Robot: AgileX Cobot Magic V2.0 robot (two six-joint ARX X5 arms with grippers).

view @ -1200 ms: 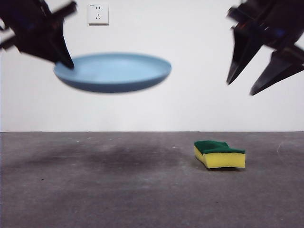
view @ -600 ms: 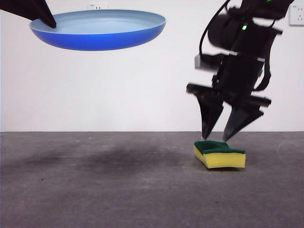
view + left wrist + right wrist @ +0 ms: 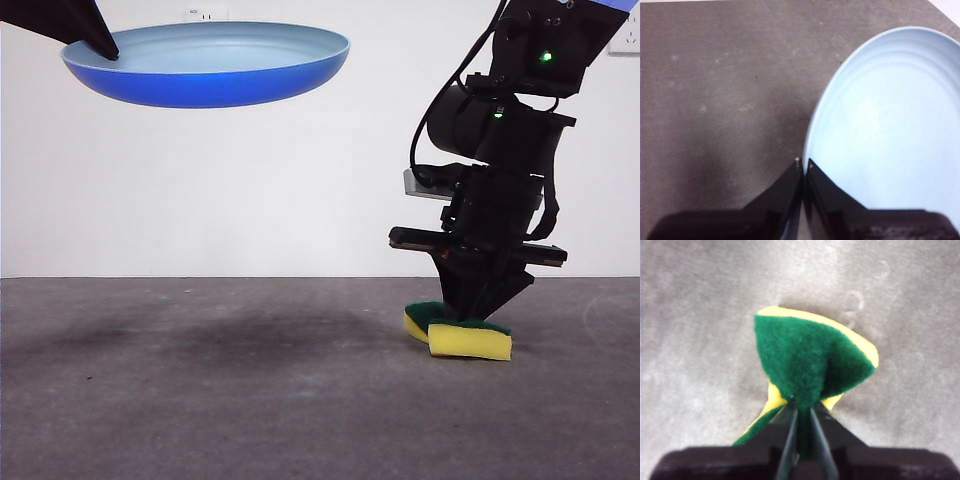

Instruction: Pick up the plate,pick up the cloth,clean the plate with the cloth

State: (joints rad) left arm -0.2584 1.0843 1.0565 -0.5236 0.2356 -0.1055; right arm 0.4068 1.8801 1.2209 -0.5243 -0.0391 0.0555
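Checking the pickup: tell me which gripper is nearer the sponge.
Right. The right gripper is shut on the sponge, pinching it on the table. The left gripper is high up across the table, holding the plate by its rim.

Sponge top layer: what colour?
Dark green, over yellow foam, on the small rectangular sponge; clearest in the right wrist view.

Left hand [image 3: 802, 167] raised and clamped; right hand [image 3: 802, 412] lowered, pinched closed.

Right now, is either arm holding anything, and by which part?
Left tool grips the round light-blue plate by its rim. Right tool pinches the yellow foam sponge across its green-topped middle.
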